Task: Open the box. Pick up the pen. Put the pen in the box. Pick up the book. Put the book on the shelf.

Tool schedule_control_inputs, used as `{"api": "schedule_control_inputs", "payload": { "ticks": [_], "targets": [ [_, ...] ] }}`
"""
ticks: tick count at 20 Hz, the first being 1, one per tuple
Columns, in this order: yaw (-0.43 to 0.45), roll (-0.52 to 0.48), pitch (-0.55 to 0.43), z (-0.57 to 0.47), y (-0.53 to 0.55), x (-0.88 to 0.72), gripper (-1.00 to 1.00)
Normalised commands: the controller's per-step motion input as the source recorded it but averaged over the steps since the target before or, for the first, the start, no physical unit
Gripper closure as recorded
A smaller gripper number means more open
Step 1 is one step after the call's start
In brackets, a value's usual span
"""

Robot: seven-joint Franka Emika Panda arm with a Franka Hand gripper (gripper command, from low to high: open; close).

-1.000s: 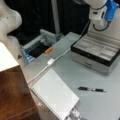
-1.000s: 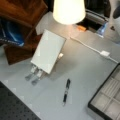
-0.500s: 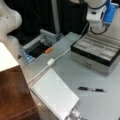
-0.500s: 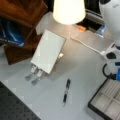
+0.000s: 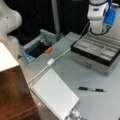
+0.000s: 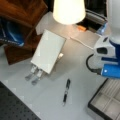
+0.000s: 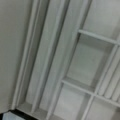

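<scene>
We see the box (image 5: 96, 51) open, its grey compartments exposed. The gripper, fingers unseen so we cannot tell their state, hovers above it. The pen (image 5: 92, 89) lies just before the box.

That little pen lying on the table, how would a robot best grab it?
Probably from straight above, closing across the silvery middle of the pen. It lies flat on the table with bare surface all round, away from the open box and the book, so pinching its narrow width should suit.
</scene>
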Motion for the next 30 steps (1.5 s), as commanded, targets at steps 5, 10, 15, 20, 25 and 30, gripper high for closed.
{"api": "schedule_control_inputs", "payload": {
  "ticks": [5, 10, 15, 20, 25, 30],
  "targets": [
    [0.269, -0.446, 0.176, 0.07, -0.44, 0.44, -1.0],
    [0.387, -0.423, 0.155, -0.03, -0.49, 0.37, -1.0],
    [0.268, -0.313, 0.134, -0.05, -0.33, 0.25, -1.0],
    [0.325, -0.298, 0.096, -0.14, -0.28, 0.19, -1.0],
    [0.371, -0.28, 0.141, -0.2, -0.3, 0.19, -1.0],
    [0.371, -0.108, 0.123, -0.11, -0.22, 0.2, -1.0]
  ]
}}
